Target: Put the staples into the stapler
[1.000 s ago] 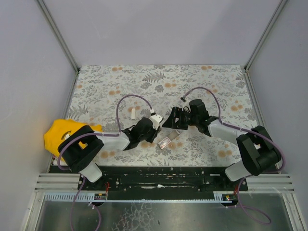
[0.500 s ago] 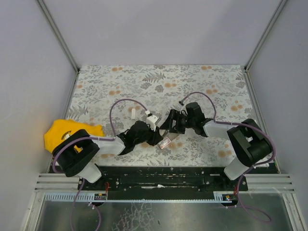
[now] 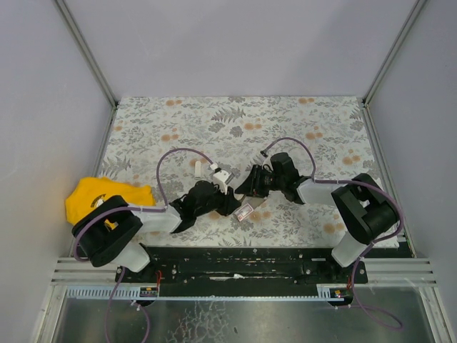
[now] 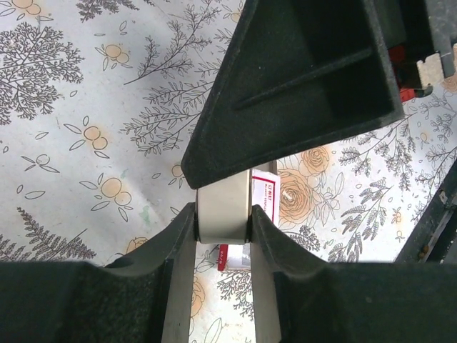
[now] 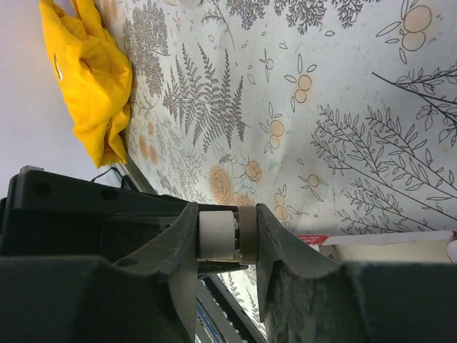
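Observation:
The stapler is caught between my two grippers just above the mat; in the top view they hide most of it. In the left wrist view my left gripper (image 4: 223,214) is shut on its cream end block (image 4: 223,204), under a large black shape (image 4: 300,78). In the right wrist view my right gripper (image 5: 227,232) is shut on a white and a tan block (image 5: 216,234) of the stapler. The staples carton (image 3: 245,212), pink and white, lies on the mat below both grippers (image 4: 265,199) (image 5: 318,239). In the top view the left gripper (image 3: 232,201) and right gripper (image 3: 247,189) meet tip to tip.
A yellow cloth (image 3: 100,197) lies at the mat's left edge, also in the right wrist view (image 5: 89,78). A small white piece (image 3: 198,168) lies on the floral mat (image 3: 300,128) behind the left arm. Grey walls stand on three sides.
Both arms have drawn in: the left elbow has slid left and lower, the right forearm has shifted left. The grippers stay together over the carton.

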Motion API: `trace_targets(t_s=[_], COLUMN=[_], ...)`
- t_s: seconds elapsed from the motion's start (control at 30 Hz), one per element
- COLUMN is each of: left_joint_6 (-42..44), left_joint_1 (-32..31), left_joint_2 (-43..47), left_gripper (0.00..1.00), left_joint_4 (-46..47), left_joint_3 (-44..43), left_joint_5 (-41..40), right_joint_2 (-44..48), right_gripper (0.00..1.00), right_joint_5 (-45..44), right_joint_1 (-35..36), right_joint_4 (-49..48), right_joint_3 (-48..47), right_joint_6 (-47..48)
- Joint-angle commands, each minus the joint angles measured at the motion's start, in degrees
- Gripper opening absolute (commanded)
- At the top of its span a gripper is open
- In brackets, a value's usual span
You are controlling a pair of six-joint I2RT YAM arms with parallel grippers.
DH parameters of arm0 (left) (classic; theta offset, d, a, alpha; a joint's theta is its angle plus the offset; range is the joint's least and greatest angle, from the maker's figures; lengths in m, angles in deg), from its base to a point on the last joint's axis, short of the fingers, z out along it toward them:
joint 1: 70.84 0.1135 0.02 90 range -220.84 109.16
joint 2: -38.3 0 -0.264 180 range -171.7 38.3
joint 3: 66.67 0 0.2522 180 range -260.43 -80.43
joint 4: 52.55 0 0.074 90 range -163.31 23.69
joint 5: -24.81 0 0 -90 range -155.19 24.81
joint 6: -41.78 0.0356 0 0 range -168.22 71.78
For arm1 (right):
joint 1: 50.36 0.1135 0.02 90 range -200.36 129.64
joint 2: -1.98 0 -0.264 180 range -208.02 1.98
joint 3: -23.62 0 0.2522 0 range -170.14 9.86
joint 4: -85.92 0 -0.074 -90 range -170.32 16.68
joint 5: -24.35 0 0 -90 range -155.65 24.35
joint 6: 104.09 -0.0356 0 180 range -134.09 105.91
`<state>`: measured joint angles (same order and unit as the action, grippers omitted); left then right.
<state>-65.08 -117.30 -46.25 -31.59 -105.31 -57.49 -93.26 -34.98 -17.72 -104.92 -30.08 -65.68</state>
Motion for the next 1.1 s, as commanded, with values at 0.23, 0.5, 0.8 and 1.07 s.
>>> trace_targets(t_s=[0.23,0.5,0.8,1.07], left_joint_6=[1.28,-3.08,-4.62,-5.03], left_joint_1=[-0.13,5.94,12.51,13.53], left_joint_2=[4.18,3.01,-8.54,-14.44], left_gripper=[0.00,0.00,0.00,0.01], left_joint_4=[1.35,-15.28,-28.37,-31.66], left_joint_3=[-0.39,-8.94,-21.83,-25.90], left_joint_5=[-3.26,-17.04,-24.27,-22.37], right_joint_2=[6.35,16.25,23.74,25.75], right_gripper=[0.84,0.94,0.95,0.96], right_joint_5=[-4.22,-15.16,-20.47,-23.21], right_joint_1=[0.89,-1.25,-4.35,-4.87], right_joint_4=[3.14,17.81,25.94,26.11], right_joint_3=[-1.72,-2.98,-1.07,1.01], right_joint_6=[5.22,14.87,19.39,20.39])
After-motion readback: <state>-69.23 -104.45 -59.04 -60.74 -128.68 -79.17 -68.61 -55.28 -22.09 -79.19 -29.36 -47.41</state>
